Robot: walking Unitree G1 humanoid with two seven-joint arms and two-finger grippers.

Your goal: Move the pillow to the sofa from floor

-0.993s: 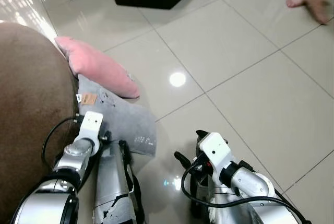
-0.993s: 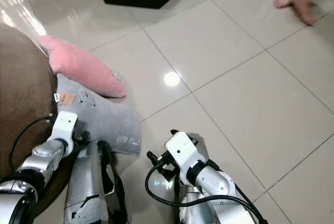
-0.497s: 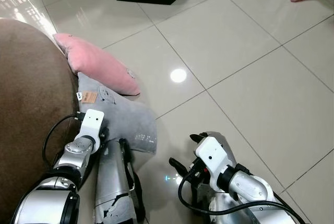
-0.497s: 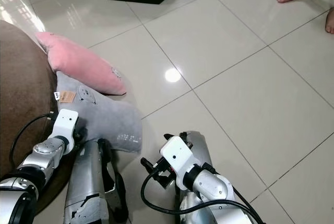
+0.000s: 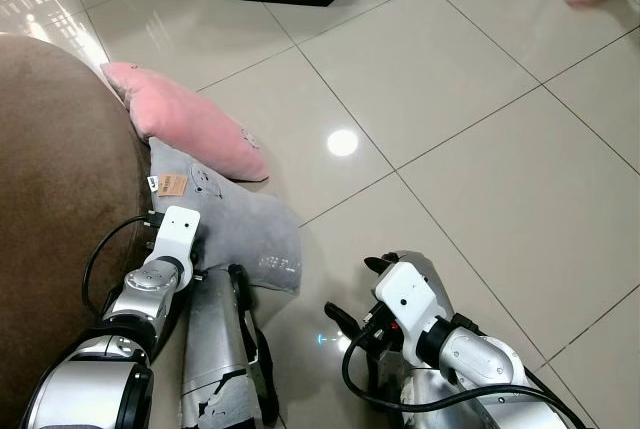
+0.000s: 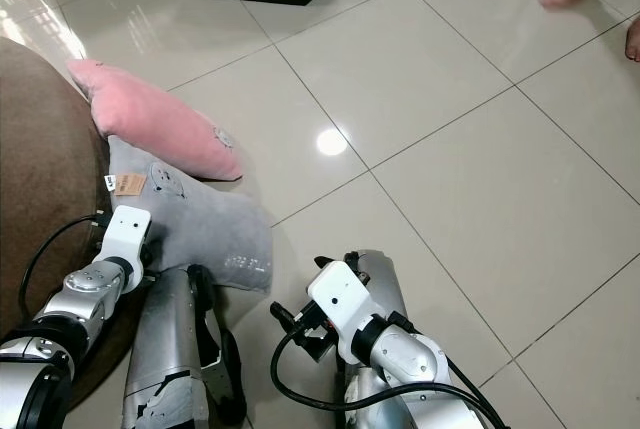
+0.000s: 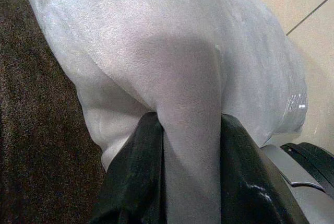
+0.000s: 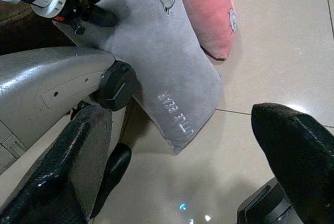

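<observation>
Left gripper is clamped tight on a bunched fold of the grey pillow, which lies on the tiled floor against the brown sofa, with a pink pillow just beyond it. Right gripper hangs low, fingers spread wide, gripping nothing. The grey pillow is soft, printed with small lettering and a tag; its lower edge is hidden behind the robot's leg.

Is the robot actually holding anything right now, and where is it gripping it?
Yes: the left gripper pinches a fold of the grey pillow near its edge beside the sofa. The right gripper is open.
</observation>
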